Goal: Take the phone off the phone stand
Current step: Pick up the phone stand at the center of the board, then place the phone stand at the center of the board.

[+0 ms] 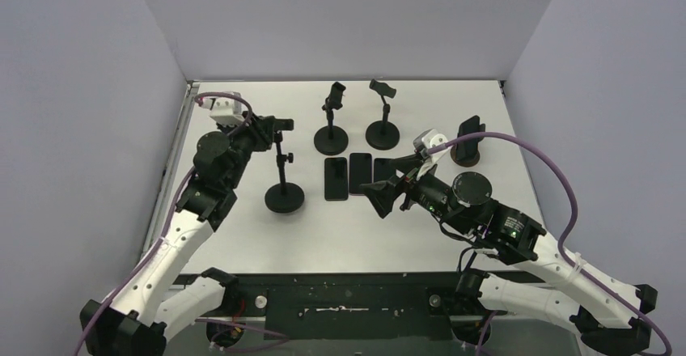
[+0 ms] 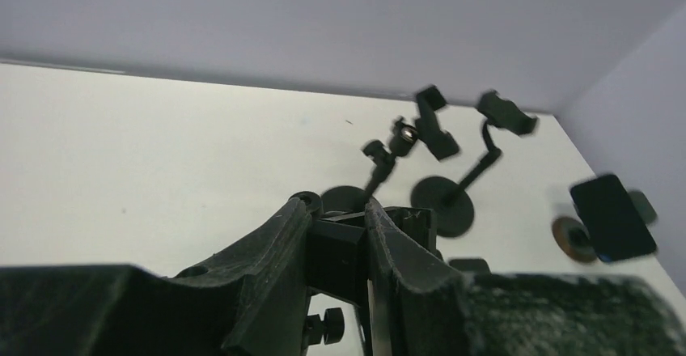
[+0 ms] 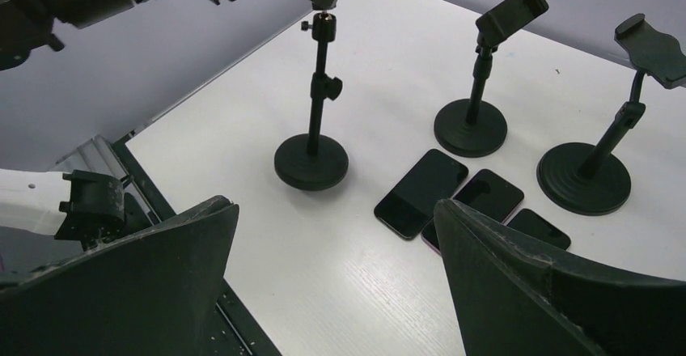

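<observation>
Top external shows my left tool point(image 1: 273, 128) narrowed onto the black head of the nearest stand point(image 3: 312, 160). On the left wrist view its fingers point(image 2: 275, 243) press against both sides of that head. The stand hangs over the left part of the table point(image 1: 243, 243). My right tool point(image 3: 336, 210) is spread wide and grips nothing, hanging above bare table just short of three flat phones point(image 3: 421, 192). The phone point(image 1: 469, 132) I'm after leans on a brown-based stand point(image 1: 464, 158) at the far right, close to the table's right edge and apart from both tools. Two black stands point(image 1: 331, 139) rise behind the flat phones. Open table runs along the near side.
</observation>
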Motion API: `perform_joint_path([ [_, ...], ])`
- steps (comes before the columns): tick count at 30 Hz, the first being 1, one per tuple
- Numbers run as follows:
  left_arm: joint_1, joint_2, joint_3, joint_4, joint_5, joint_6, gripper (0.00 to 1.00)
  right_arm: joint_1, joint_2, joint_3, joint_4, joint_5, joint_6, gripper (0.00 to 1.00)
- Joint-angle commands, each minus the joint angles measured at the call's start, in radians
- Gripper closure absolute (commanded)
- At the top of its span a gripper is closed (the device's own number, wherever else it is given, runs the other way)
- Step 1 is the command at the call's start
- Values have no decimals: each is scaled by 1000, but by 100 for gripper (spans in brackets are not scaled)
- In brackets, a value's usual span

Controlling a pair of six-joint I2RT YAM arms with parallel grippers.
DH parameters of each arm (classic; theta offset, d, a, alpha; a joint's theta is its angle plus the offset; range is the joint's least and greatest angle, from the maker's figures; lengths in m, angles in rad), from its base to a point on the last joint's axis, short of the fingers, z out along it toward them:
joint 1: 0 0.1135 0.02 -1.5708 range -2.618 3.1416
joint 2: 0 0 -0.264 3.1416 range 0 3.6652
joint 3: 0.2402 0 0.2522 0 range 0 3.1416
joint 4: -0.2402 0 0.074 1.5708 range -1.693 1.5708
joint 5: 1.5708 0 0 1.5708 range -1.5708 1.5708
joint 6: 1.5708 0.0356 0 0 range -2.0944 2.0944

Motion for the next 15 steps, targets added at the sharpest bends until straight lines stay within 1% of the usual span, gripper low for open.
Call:
perform_joint_path([
  [1, 175, 92, 65, 312, 57, -112, 100, 5, 3, 32, 52, 31, -20, 3],
  [5, 216, 218, 112, 460, 80, -116, 100, 4, 8, 30, 53, 32, -20, 3],
  [9, 238, 334, 162, 574, 92, -122, 100, 4, 16, 34, 43, 39, -28, 3],
  [15, 246, 468, 145, 782, 114, -134, 100, 3, 9, 23, 49, 68, -24, 2],
])
